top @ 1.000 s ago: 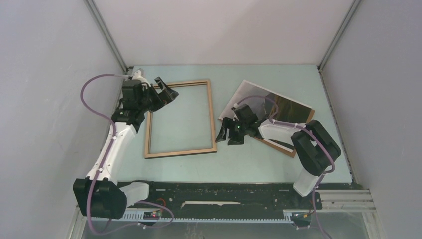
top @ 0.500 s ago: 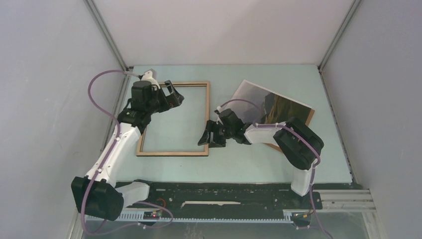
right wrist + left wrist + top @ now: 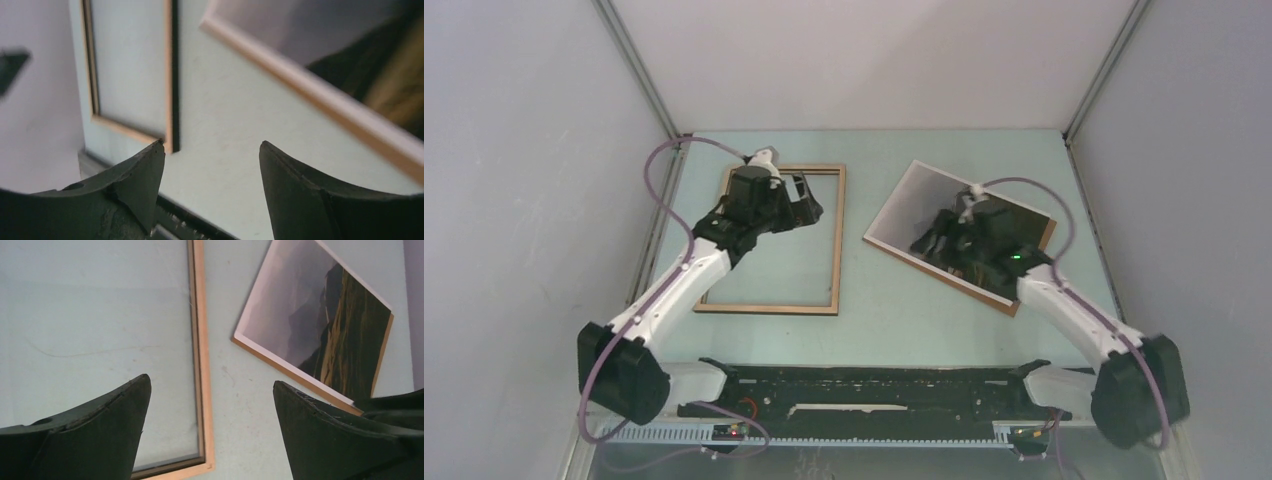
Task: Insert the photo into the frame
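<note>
The frame (image 3: 838, 240) lies flat on the pale green table, tan wood face up, left of centre; its right rail (image 3: 198, 340) runs between my left fingers in the left wrist view. My left gripper (image 3: 809, 203) hovers open and empty over the frame's upper part. The photo (image 3: 902, 205), a dark mountain print with a white border, lies tilted at the right on a brown backing board (image 3: 999, 303). My right gripper (image 3: 929, 238) hangs open and empty over the photo's near-left part. In the right wrist view the photo (image 3: 325, 40) and the frame (image 3: 170, 75) both show.
Grey enclosure walls stand close on three sides of the table. A black rail (image 3: 874, 380) carrying the arm bases runs along the near edge. A strip of bare table (image 3: 854, 200) separates frame and photo.
The frame slid a little left and straightened, then stayed put. My right gripper left the frame's lower right rail and swung back over the photo. My left gripper moved right over the frame.
</note>
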`<state>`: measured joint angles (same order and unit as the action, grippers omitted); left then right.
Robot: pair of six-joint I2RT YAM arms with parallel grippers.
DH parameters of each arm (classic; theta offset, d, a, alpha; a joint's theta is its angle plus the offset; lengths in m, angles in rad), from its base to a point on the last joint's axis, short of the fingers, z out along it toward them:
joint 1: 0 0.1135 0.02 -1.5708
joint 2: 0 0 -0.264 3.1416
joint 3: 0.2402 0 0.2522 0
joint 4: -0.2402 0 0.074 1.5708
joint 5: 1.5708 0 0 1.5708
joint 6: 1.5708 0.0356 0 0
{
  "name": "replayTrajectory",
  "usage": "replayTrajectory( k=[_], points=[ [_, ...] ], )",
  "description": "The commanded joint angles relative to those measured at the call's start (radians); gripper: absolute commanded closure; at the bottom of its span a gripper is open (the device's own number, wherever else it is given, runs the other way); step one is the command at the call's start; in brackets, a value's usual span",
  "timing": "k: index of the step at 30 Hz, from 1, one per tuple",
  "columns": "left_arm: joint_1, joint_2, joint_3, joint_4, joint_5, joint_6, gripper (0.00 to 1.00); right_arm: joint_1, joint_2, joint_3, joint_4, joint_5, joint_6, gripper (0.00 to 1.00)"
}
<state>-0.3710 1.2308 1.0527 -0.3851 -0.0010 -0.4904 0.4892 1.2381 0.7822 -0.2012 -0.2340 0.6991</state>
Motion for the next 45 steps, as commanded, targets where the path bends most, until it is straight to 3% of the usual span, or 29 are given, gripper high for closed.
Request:
replayTrajectory(
  k=[1,6,12,18,24,30,45],
  points=[
    [-0.102,0.086,0.036,0.091,-0.016,-0.14,0.0,-0.323,-0.15,-0.045,-0.214,-0.055,-0.129,0.23],
    [-0.26,0.331,0.142,0.251,-0.023,-0.171,0.0,-0.727,-0.238,-0.096,-0.269,-0.2,-0.16,0.23],
    [-0.399,0.663,0.445,0.26,-0.021,-0.124,0.0,-1.014,-0.257,-0.179,-0.247,-0.245,-0.189,0.23],
    [-0.406,0.866,0.602,0.268,0.047,-0.149,0.0,-1.034,-0.113,-0.19,-0.185,-0.276,-0.219,0.25],
    [-0.389,0.977,0.653,0.185,0.046,-0.231,0.0,-1.038,-0.048,-0.199,-0.195,-0.285,-0.242,0.27],
    [-0.346,1.021,0.549,0.278,0.117,-0.377,0.0,-1.041,-0.05,-0.224,-0.211,-0.295,-0.26,0.27],
    [-0.347,1.007,0.482,0.325,0.144,-0.395,0.0,-1.046,0.051,-0.269,-0.116,-0.373,-0.236,0.29]
  ],
)
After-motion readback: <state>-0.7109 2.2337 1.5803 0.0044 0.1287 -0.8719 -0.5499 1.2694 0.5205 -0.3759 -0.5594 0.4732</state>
